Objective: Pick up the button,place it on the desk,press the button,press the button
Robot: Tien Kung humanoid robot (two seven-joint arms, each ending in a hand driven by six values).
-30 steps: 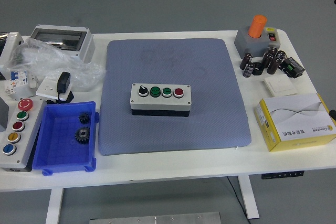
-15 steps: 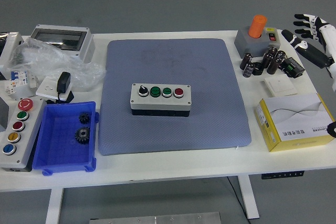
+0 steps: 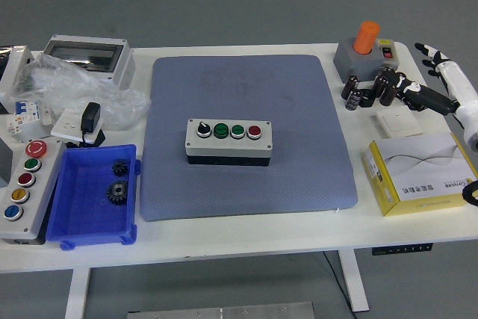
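We see bright, even overhead light. Shadows under the button box [image 3: 228,142] on the blue mat [image 3: 245,134] are soft and short. Focus is sharp throughout; the white table [image 3: 246,237] nearly washes out.

The button box [image 3: 228,142] sits flat at the middle of the blue mat [image 3: 299,169], grey-topped with a black base, long side left-right: black selector, two green buttons, one red.

Button box [image 3: 228,141] centred on blue mat [image 3: 243,177]
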